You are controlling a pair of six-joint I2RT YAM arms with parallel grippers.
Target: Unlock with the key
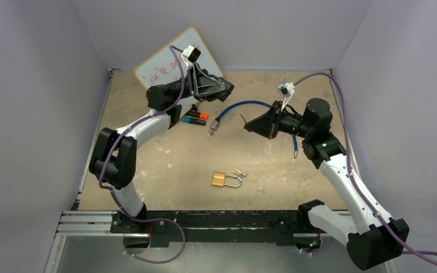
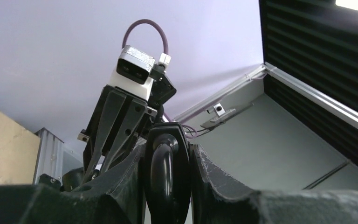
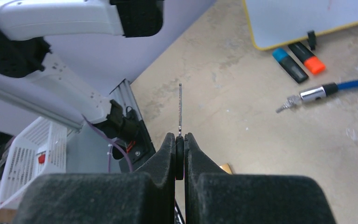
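Note:
A gold padlock (image 1: 219,180) lies flat at the table's front middle, its steel shackle (image 1: 234,182) pointing right and spare keys (image 1: 240,173) beside it. My right gripper (image 1: 248,128) hovers above the table's middle and is shut on the black head of a key (image 3: 180,109), whose thin blade sticks straight out from the fingertips. A corner of the padlock (image 3: 227,167) shows behind the right fingers. My left gripper (image 1: 227,88) is raised by the whiteboard, far from the padlock. In the left wrist view its fingers (image 2: 205,163) are closed against a black rounded object (image 2: 167,172).
A whiteboard (image 1: 170,60) leans on the back wall. Orange and blue markers (image 1: 195,118) lie below it. A blue cable (image 1: 244,105) with a metal plug (image 1: 211,132) curves across the middle. Purple walls enclose three sides.

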